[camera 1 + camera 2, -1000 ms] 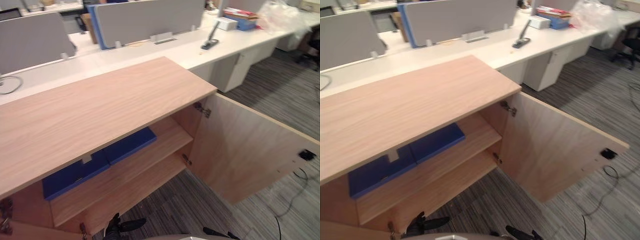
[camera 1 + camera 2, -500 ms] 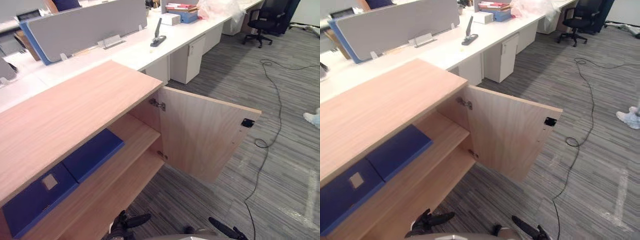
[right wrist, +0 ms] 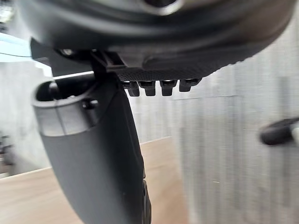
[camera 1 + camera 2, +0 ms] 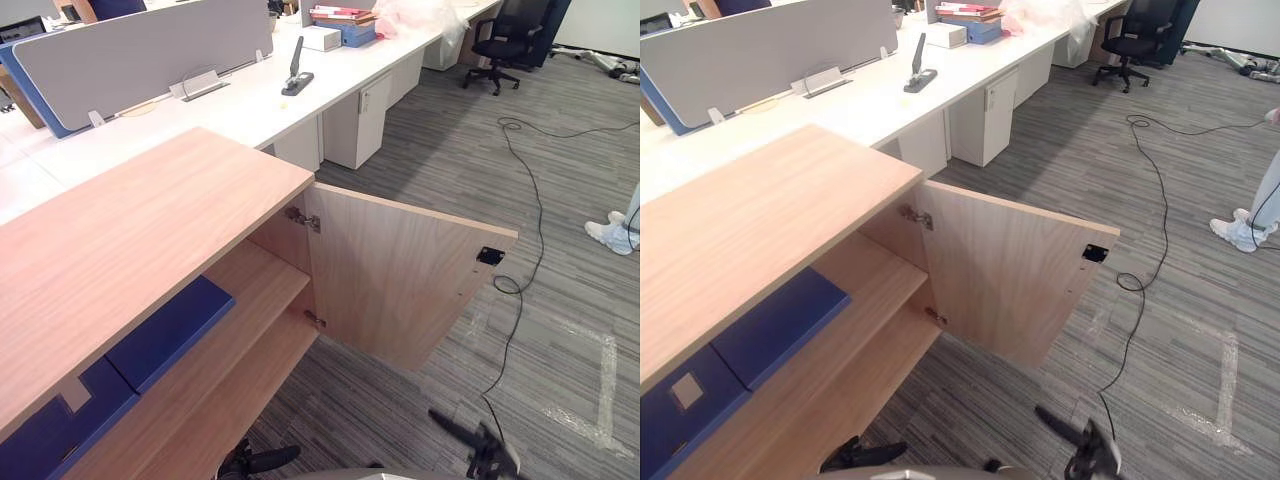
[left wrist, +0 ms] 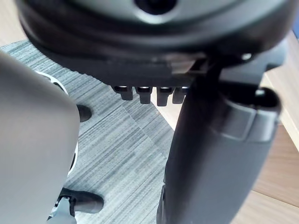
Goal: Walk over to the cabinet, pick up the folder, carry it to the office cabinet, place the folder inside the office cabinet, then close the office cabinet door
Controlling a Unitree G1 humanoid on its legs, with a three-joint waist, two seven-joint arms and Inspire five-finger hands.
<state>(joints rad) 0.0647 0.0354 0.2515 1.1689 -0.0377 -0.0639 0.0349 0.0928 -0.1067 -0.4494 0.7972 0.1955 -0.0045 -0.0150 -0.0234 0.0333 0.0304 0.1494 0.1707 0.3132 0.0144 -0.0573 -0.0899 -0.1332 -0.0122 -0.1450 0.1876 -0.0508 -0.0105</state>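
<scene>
A blue folder [image 4: 168, 331] lies flat on the upper shelf inside the wooden office cabinet [image 4: 130, 220], with a second blue part bearing a pale label [image 4: 45, 445] beside it to the left. The cabinet's right door [image 4: 400, 285] stands wide open, swung out over the carpet, a small black catch [image 4: 490, 256] near its free edge. My left hand [image 5: 215, 154] hangs over the carpet by the cabinet's edge, fingers [image 5: 150, 94] relaxed, holding nothing. My right hand [image 3: 93, 158] hangs beside wood and carpet, also open and empty.
Behind the cabinet runs a long white desk [image 4: 240, 100] with grey screens [image 4: 140, 45], a dark stapler-like item [image 4: 294, 76] and stacked books [image 4: 342, 22]. An office chair [image 4: 500, 42] stands far right. A person's shoe [image 4: 608, 232] and pale tape marks [image 4: 605, 380] are on the carpet.
The camera has swung to the right, so more carpet and the whole door now show. The folder and door have not moved.
</scene>
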